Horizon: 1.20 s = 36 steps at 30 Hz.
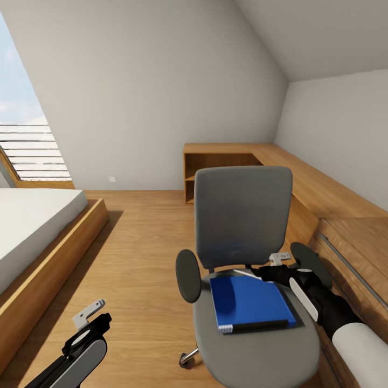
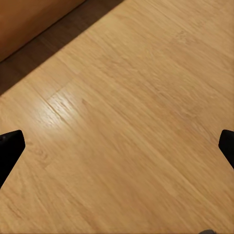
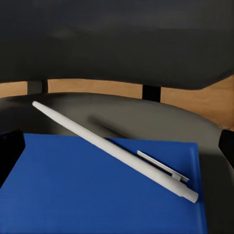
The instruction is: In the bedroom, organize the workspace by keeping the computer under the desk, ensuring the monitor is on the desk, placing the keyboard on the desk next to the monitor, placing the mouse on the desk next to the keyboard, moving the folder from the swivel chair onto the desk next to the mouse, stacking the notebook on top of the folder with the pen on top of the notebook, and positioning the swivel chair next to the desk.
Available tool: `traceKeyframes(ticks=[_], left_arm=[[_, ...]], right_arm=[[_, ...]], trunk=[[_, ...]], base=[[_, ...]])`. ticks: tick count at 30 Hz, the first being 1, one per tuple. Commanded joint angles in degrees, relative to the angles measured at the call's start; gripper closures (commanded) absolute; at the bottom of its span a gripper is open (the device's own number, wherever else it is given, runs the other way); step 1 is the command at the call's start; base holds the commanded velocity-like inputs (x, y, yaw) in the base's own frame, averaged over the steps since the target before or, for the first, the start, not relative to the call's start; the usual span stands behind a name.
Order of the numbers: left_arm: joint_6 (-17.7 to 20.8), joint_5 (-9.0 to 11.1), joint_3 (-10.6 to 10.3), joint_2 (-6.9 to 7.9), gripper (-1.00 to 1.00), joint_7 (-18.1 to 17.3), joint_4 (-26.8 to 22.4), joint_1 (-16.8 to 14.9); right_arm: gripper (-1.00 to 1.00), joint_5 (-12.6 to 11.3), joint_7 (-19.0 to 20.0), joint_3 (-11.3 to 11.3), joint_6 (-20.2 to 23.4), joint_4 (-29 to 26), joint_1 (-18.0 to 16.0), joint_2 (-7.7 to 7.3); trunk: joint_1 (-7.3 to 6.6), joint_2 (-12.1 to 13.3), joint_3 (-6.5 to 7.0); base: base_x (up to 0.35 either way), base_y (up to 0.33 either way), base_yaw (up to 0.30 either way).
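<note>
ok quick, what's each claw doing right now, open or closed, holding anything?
Left claw: open, empty, over the floor.
Right claw: open, holding nothing, over the folder with the pen lying between its fingertips.

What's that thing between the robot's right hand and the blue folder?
A white pen, lying slantwise over the folder before the right gripper, in the right wrist view.
</note>
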Motion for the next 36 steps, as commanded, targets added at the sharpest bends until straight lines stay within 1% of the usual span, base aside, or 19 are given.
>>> traceKeyframes(ticks=[1,8,33,36], left_arm=[[0.0,0.2,-0.1,0.06,-1.0,0.3,-0.1,-0.1],[0.0,0.2,-0.1,0.06,-1.0,0.3,-0.1,-0.1],[0.0,0.2,-0.1,0.06,-1.0,0.3,-0.1,-0.1],[0.0,0.2,-0.1,0.06,-1.0,0.3,-0.1,-0.1]], right_arm=[[-1.0,-0.2,0.0,0.1,0.2,-0.1,0.0,-0.06],[-1.0,-0.1,0.0,0.1,0.3,0.0,0.0,-0.1],[-1.0,-0.1,-0.1,0.0,0.3,0.0,0.0,-0.2],[-1.0,-0.2,-0.1,0.0,0.2,0.0,0.0,-0.26]], trunk=[[0.22,-0.4,-0.24],[0.22,-0.4,-0.24],[5.71,-10.5,-4.73],[5.71,-10.5,-4.73]], base=[[0.0,0.0,0.0],[0.0,0.0,0.0],[0.0,0.0,0.0],[0.0,0.0,0.0]])
